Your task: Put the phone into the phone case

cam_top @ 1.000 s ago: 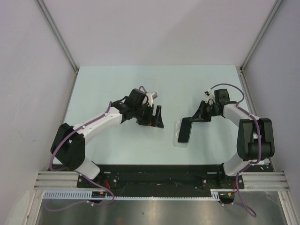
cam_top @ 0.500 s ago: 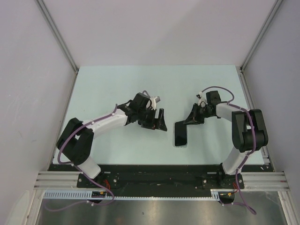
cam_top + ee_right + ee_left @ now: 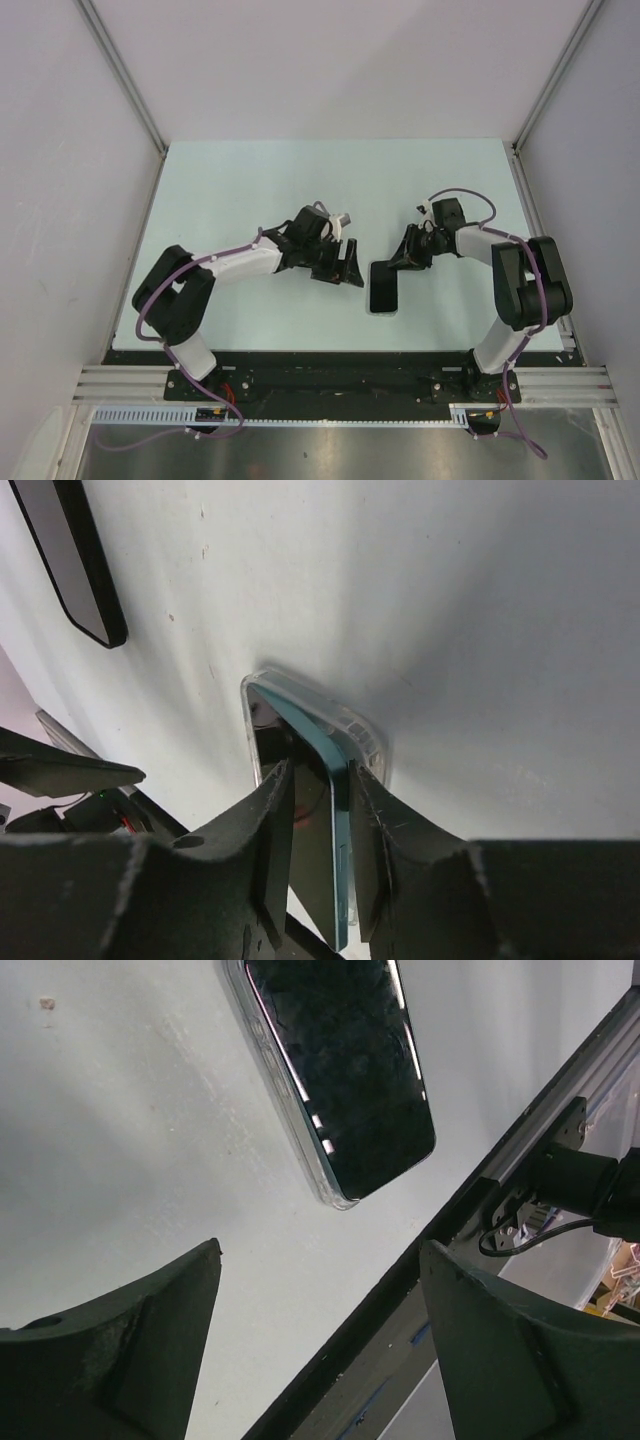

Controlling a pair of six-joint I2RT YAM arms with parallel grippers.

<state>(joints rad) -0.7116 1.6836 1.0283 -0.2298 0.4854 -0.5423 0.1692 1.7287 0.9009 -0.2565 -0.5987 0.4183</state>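
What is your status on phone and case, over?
Status: left pincer open, empty; right pincer straddles the phone, grip unclear. Phone tilted, one end in the phone case. No obstruction seen.

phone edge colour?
Teal-blue on the phone; shows best in the right wrist view.

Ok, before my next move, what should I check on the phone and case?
1. One end of phone inside case: ok.
2. Phone flat in case: not ok, the held end looks tilted up.
3. Right hand grip: fingers either side of phone; clamped or loose, cannot tell.
4. Left hand open, empty: ok.
5. Left hand clear of phone: ok, apart from it.
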